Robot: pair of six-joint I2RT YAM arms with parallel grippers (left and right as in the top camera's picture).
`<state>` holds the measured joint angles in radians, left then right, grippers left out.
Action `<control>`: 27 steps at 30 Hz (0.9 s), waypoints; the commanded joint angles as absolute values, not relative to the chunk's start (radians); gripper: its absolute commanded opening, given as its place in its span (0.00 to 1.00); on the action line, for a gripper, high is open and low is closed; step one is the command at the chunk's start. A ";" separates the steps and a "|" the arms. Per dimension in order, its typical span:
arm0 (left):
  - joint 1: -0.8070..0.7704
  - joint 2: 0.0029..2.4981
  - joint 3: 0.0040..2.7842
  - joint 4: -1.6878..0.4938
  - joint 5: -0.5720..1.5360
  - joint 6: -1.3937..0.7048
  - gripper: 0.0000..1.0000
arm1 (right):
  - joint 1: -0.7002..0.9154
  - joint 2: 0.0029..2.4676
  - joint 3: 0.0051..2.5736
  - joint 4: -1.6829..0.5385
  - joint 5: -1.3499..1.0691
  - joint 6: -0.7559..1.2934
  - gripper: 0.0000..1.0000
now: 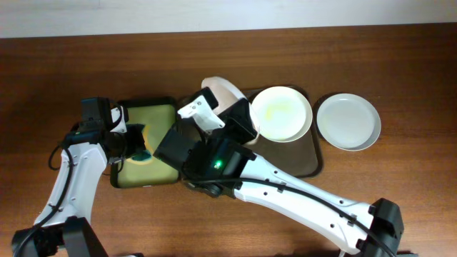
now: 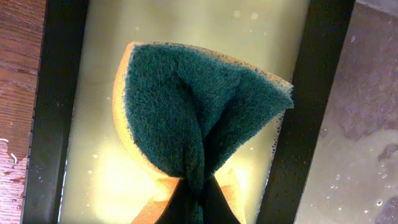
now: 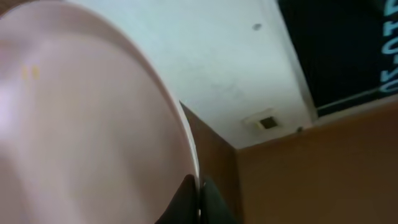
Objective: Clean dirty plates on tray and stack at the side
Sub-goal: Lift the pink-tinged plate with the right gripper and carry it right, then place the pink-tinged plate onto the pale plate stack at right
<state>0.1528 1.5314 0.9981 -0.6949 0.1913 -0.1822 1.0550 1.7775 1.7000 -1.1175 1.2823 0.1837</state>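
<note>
My right gripper (image 3: 199,199) is shut on the rim of a pale pink plate (image 3: 81,124) and holds it tilted on edge above the left end of the dark brown tray (image 1: 307,160); overhead the plate (image 1: 223,91) shows behind the wrist. A second plate (image 1: 282,113) with a yellowish smear lies on the tray. A third plate (image 1: 348,121) lies on the table right of the tray. My left gripper (image 2: 193,205) is shut on a green-and-yellow sponge (image 2: 199,106), folded, over the small tray's pale yellow-green inside (image 2: 112,74); overhead it (image 1: 136,146) shows there too.
The small dark tray (image 1: 146,111) with soapy liquid stands left of the brown tray. The right arm (image 1: 300,196) stretches across the front right of the wooden table (image 1: 71,64). The wall runs along the table's back edge.
</note>
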 commanded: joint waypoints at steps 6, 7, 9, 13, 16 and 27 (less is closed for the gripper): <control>0.154 1.539 0.995 -0.697 0.195 -0.169 0.00 | 0.994 1.781 1.707 -1.143 1.075 0.309 0.04; 0.154 1.539 0.995 -0.697 0.195 -0.169 0.00 | 0.995 1.781 1.705 -1.181 1.056 0.264 0.04; 0.154 1.539 0.995 -0.697 0.195 -0.170 0.00 | 0.975 1.781 1.705 -1.200 1.119 0.429 0.04; 0.154 1.539 0.995 -0.696 0.194 -0.169 0.00 | 0.962 1.781 1.705 -1.179 0.968 0.458 0.04; 0.154 1.539 0.995 -0.697 0.195 -0.169 0.00 | 0.916 1.781 1.705 -1.127 0.622 0.401 0.04; 0.154 1.539 0.995 -0.704 0.195 -0.170 0.00 | -0.253 1.790 1.705 -1.202 -0.219 0.263 0.04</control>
<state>0.1528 1.5318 0.9955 -0.7071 0.1913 -0.1822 -0.1268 1.7878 1.7000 -1.1671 -0.1768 0.3328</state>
